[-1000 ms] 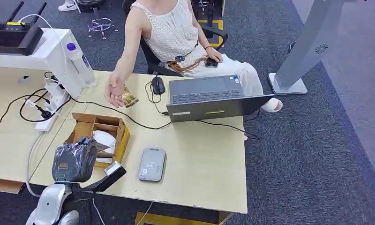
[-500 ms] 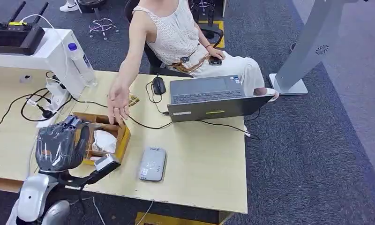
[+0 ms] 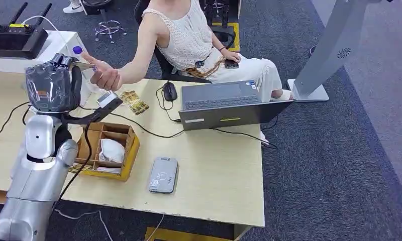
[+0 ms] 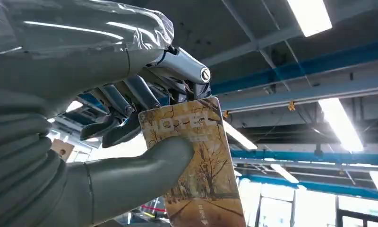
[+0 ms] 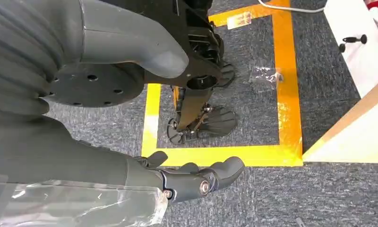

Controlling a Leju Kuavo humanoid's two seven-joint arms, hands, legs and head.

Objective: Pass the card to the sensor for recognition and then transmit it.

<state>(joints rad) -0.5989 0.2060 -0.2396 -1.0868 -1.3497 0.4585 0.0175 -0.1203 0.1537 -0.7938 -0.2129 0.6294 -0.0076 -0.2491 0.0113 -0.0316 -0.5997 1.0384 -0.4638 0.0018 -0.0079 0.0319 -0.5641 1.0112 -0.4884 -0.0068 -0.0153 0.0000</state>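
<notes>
My left hand (image 3: pixel 51 85) is raised high over the table's far left corner. In the left wrist view it (image 4: pixel 107 156) pinches a hotel card (image 4: pixel 199 165) with an autumn-tree picture between thumb and fingers. A seated person's outstretched hand (image 3: pixel 105 76) is right at my left hand's fingertips; I cannot tell whether it touches the card. The grey card sensor (image 3: pixel 163 175) lies flat near the table's front edge, well below and to the right of that hand. My right hand (image 5: pixel 187 182) hangs over the carpet with its fingers apart and holds nothing.
A cardboard box (image 3: pixel 130 153) with white wrapped items sits under my left arm. Loose cards (image 3: pixel 133 103), a mouse (image 3: pixel 169 91) and a laptop (image 3: pixel 224 103) lie at the back. Cables cross the table. A black router (image 3: pixel 15 37) stands on a white unit at the left.
My left arm has lifted from just above the cardboard box up to the far left corner. The person's hand rose from the table to meet it.
</notes>
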